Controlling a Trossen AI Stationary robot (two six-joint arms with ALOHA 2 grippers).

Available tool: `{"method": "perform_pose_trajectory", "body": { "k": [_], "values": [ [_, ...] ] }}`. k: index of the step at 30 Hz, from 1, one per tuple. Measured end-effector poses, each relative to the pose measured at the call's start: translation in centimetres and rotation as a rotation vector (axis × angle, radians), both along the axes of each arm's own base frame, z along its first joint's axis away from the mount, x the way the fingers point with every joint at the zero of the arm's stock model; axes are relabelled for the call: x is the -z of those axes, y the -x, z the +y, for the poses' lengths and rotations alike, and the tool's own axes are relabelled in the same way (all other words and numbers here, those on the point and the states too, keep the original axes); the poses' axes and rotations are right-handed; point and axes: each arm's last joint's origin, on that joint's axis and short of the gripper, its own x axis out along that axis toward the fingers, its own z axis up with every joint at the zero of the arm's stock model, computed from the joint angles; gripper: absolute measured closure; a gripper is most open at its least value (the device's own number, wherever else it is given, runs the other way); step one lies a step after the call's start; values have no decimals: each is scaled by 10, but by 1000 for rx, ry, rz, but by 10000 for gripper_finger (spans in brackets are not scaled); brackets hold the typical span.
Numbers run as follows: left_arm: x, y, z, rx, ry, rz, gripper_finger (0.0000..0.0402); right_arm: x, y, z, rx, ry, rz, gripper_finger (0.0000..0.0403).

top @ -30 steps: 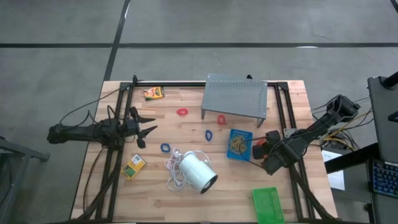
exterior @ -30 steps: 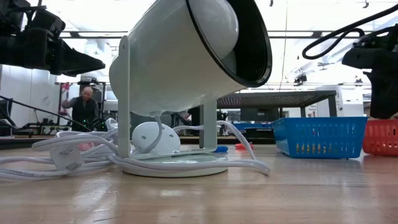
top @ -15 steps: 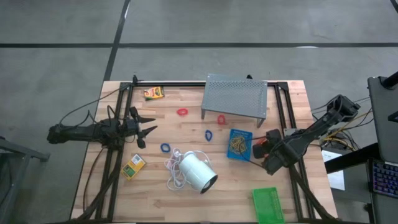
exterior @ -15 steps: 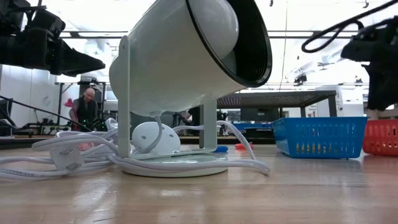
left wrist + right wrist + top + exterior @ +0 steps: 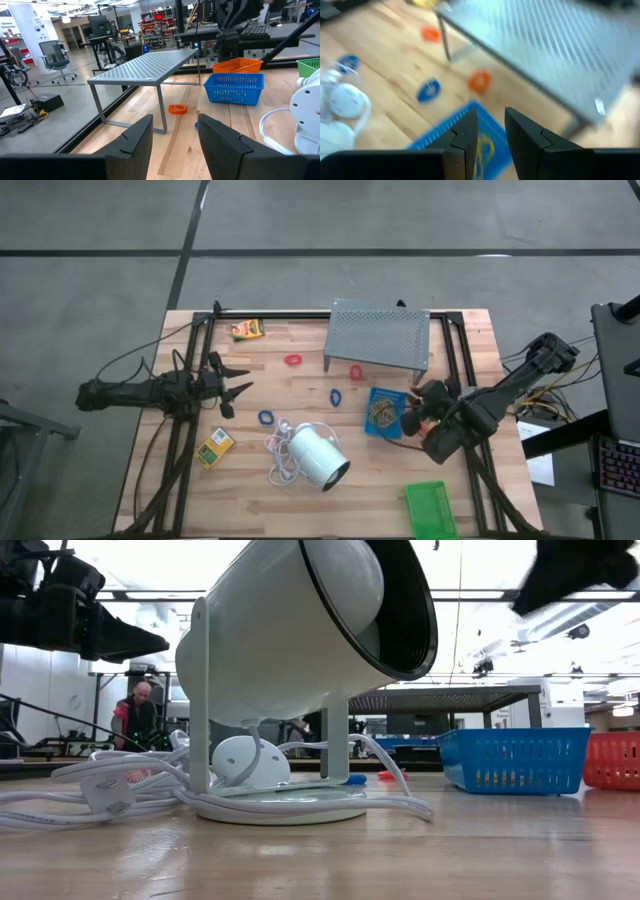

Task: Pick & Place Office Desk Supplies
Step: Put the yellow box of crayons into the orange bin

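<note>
A: Two loops, small and red [image 5: 293,360], [image 5: 356,371], lie upper centre by the grey perforated metal stand [image 5: 378,332]; two small blue loops [image 5: 336,396], [image 5: 265,418] sit lower.

B: Trays?

A: Blue plastic tray with tan rubber bands [image 5: 384,412] right of centre, green plastic tray [image 5: 431,509] bottom right. Yellow-orange printed boxes [image 5: 247,329], [image 5: 215,446] upper left and lower left.

B: Grippers?

A: Right gripper [image 5: 416,410] over the blue tray's right edge, fingers slightly apart, empty. Left gripper [image 5: 236,388] mid-left, fingers apart, empty.
</note>
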Motion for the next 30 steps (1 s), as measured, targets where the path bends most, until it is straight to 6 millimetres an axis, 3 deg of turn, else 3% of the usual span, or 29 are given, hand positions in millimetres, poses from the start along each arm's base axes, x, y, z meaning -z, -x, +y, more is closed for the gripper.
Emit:
{"method": "perform_pose_trajectory", "body": {
  "k": [8, 15, 21, 24, 27, 30],
  "values": [
    [0, 0, 0, 0, 0, 0, 243, -15, -17, 10, -154, 163, -58, 307],
    [0, 0, 0, 0, 0, 0, 243, -20, -13, 4, -173, 278, -50, 307],
    [0, 0, 0, 1, 0, 0, 242, -20, -19, 3, -314, 339, -21, 307],
    [0, 0, 0, 0, 0, 0, 242, -23, -20, -7, -373, 350, -28, 307],
    [0, 0, 0, 0, 0, 0, 242, -26, -19, -29, -365, 342, -67, 307],
    [0, 0, 0, 0, 0, 0, 242, -24, -25, -48, -526, 279, -196, 307]
  ]
}}
